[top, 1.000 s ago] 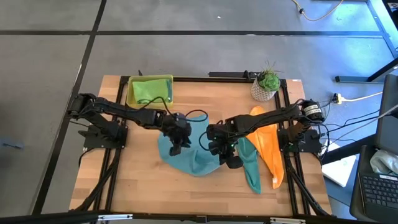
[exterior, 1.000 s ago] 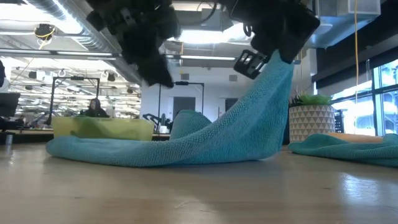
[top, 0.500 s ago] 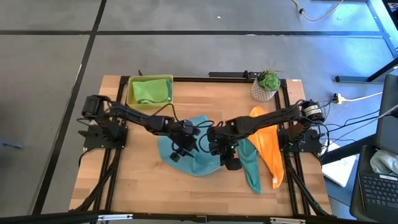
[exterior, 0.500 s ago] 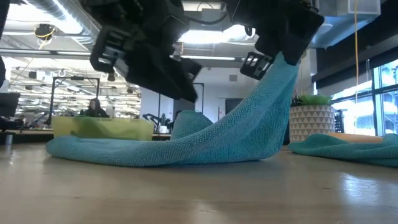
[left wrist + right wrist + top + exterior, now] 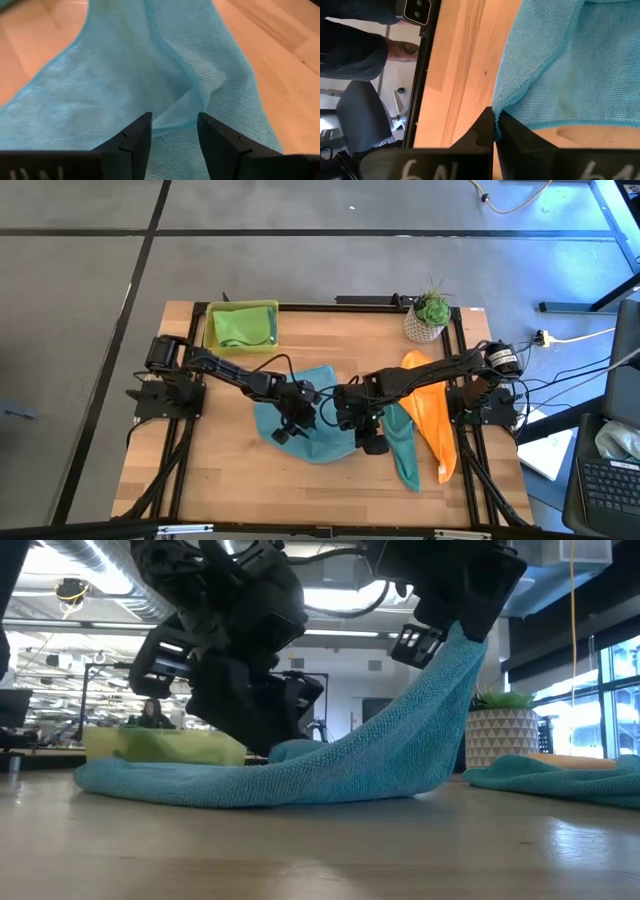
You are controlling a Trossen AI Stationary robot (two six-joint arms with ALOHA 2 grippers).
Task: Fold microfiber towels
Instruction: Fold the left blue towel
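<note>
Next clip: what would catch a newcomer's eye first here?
The light blue towel mid-table, one edge pinched up off the wood by the shut right gripper so it rises like a ramp. Next to it, the left gripper hangs open just above a fold of the same towel. Off to the right lie a teal towel and an orange towel; a green towel sits in the tray at the back left.

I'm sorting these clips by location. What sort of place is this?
Probably a robotics lab in an open-plan office: a wooden table with arms clamped to its sides, exposed ceiling ducts with strip lights above, and desks with a seated person behind.
</note>
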